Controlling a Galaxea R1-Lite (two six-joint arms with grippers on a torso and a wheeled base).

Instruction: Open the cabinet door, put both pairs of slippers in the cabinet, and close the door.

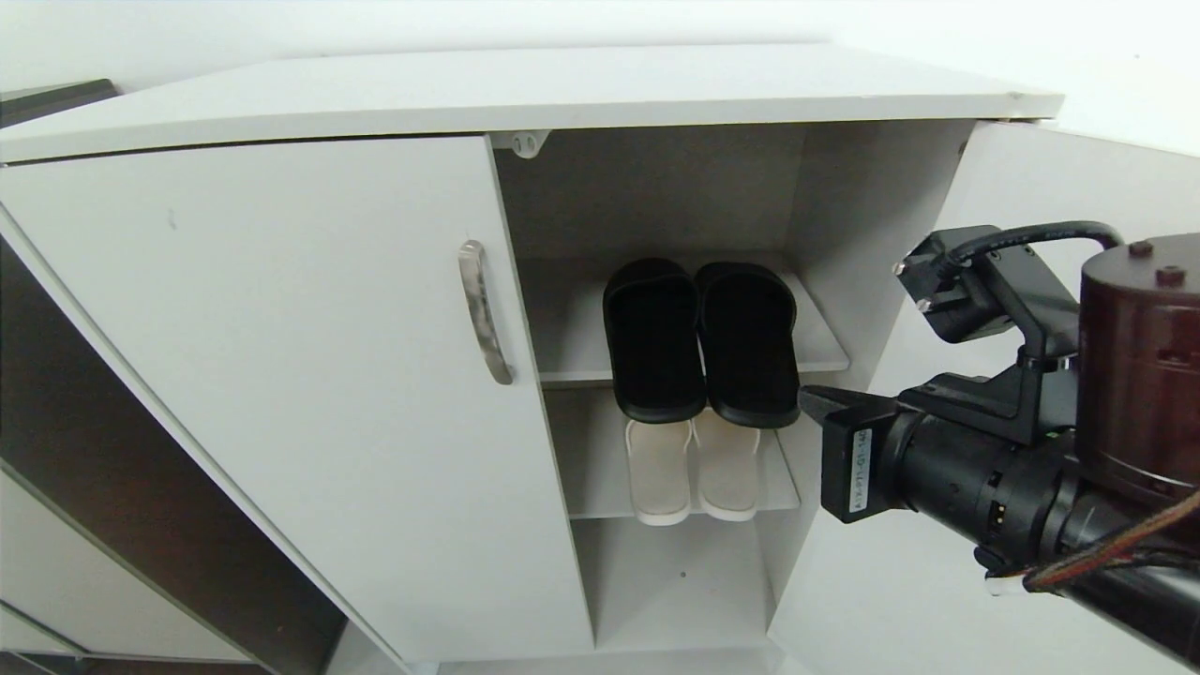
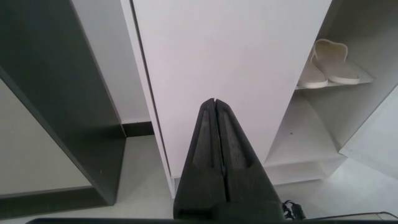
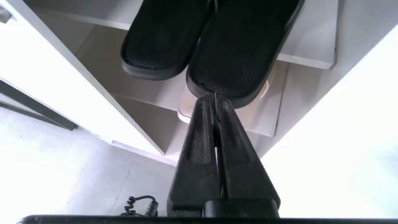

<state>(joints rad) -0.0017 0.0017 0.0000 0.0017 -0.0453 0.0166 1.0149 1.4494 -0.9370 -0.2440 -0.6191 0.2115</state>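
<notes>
Looking into the cabinet (image 1: 525, 89), I see black slippers (image 1: 701, 342) on the upper shelf (image 1: 825, 352) and white slippers (image 1: 692, 469) on the shelf below. My right pincer (image 3: 216, 102) is pressed together just before the black heels; the left pincer (image 2: 214, 106) is together too, facing the closed door (image 2: 230, 56).

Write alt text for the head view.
A white cabinet stands open on its right side, with black slippers on the upper shelf and white slippers on the shelf below. Its left door, with a metal handle, is shut. The right arm sits just right of the slippers.
</notes>
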